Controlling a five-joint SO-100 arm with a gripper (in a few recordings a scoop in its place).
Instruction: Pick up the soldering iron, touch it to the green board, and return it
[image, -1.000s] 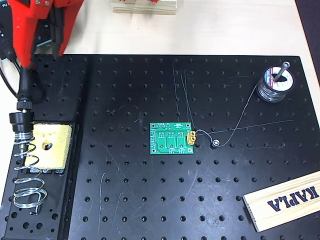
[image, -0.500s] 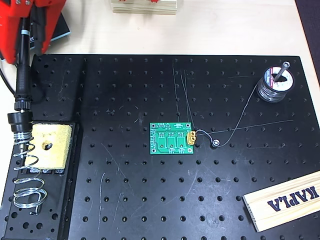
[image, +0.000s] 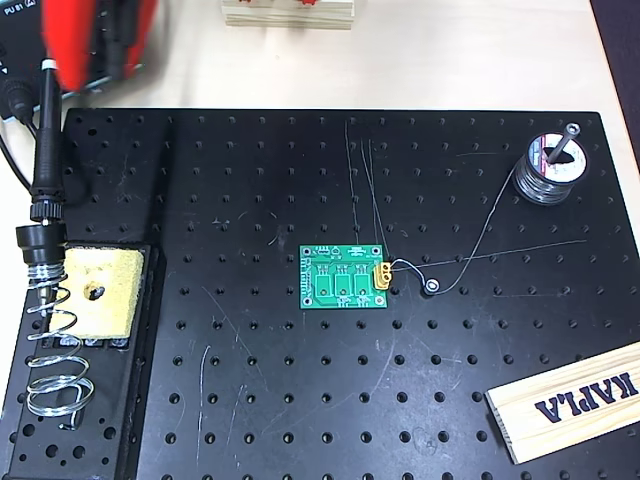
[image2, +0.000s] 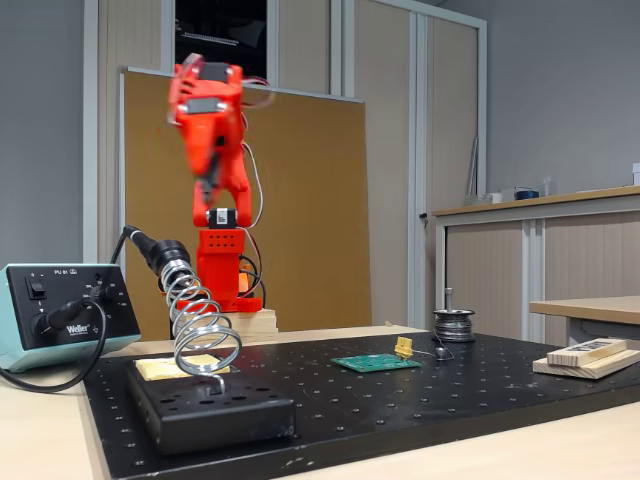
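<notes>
My gripper (image2: 207, 180) hangs high and blurred; I cannot tell its jaws' state. The slim black iron (image: 45, 175) rests in the coiled stand (image: 55, 350) at the perforated plate's (image: 300, 400) left edge; the flat green board (image: 344, 279) lies mid-plate amid open room.

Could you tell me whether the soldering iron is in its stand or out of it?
In. The soldering iron sits in the coiled spring stand, its handle sticking out the top.

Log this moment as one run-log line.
pincer: raised, blurred, state unclear | soldering iron: seated in spring stand | green board: flat on breadboard, untouched | phase: not grasped
</notes>
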